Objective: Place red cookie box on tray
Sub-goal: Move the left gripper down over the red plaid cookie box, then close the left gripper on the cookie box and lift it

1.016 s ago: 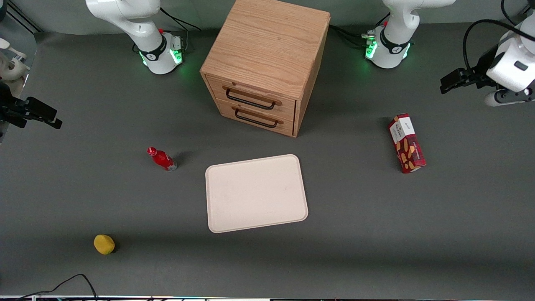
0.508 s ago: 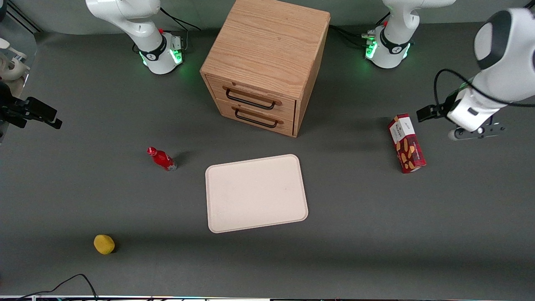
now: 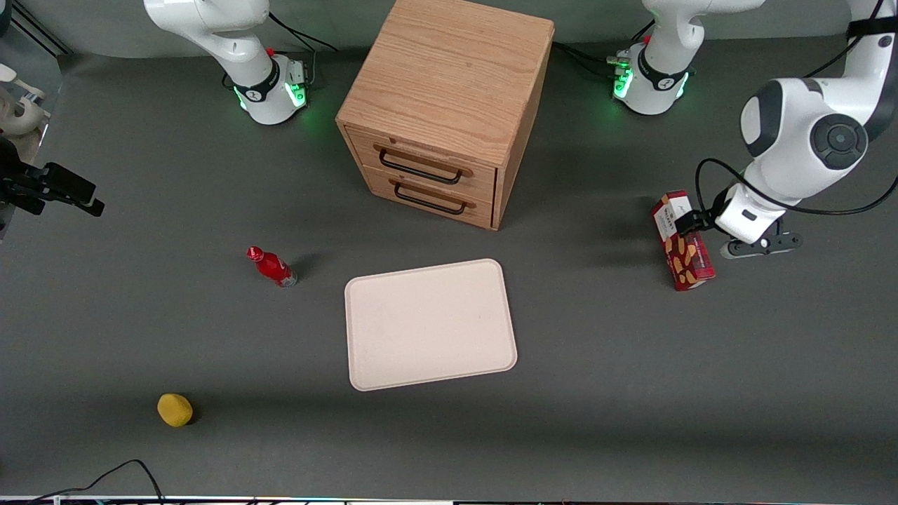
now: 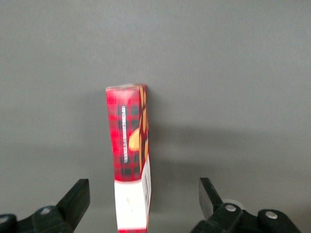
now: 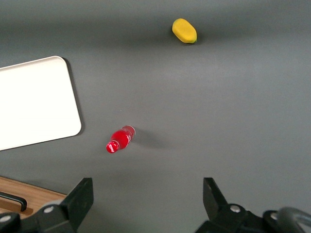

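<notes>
The red cookie box point(image 3: 688, 264) lies on the grey table toward the working arm's end, with its white end panel pointing at the arm bases. My gripper point(image 3: 689, 226) hangs over that end of the box. In the left wrist view the gripper point(image 4: 143, 196) is open, its fingers point(image 4: 77, 199) standing well apart on either side of the red cookie box point(image 4: 129, 145), which they do not touch. The cream tray point(image 3: 429, 324) lies flat at the middle of the table in front of the drawers, with nothing on it.
A wooden two-drawer cabinet point(image 3: 445, 105) stands between the arm bases. A small red bottle point(image 3: 272, 266) lies beside the tray toward the parked arm's end, and a yellow fruit point(image 3: 175, 409) sits nearer the front camera.
The working arm has swung in from the table's edge and come down over the cookie box. The box and the tray have not moved.
</notes>
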Action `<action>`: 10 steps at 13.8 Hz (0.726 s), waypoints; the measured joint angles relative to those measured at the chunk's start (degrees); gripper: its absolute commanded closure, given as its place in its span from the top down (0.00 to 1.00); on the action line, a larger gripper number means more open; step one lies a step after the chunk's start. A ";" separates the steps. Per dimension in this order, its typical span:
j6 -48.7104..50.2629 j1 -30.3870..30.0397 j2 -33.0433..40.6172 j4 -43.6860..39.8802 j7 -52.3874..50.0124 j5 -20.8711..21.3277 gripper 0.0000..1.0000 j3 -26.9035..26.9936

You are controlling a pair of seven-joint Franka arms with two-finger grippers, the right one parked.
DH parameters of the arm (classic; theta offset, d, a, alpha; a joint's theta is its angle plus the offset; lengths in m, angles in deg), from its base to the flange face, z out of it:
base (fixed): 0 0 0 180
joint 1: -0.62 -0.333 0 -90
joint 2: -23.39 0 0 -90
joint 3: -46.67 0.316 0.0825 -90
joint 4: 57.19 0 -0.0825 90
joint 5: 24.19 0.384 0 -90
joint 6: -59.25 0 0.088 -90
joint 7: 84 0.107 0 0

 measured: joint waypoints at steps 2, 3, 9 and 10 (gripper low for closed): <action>-9.08 -0.37 -2.06 3.82 0.77 0.02 1.00 0.50; -12.82 -0.48 -2.99 5.73 1.46 0.02 0.99 0.86; -27.42 -0.61 -6.28 13.49 2.42 -0.01 0.86 2.36; -29.63 -0.61 -6.92 14.56 2.42 -0.04 0.79 2.36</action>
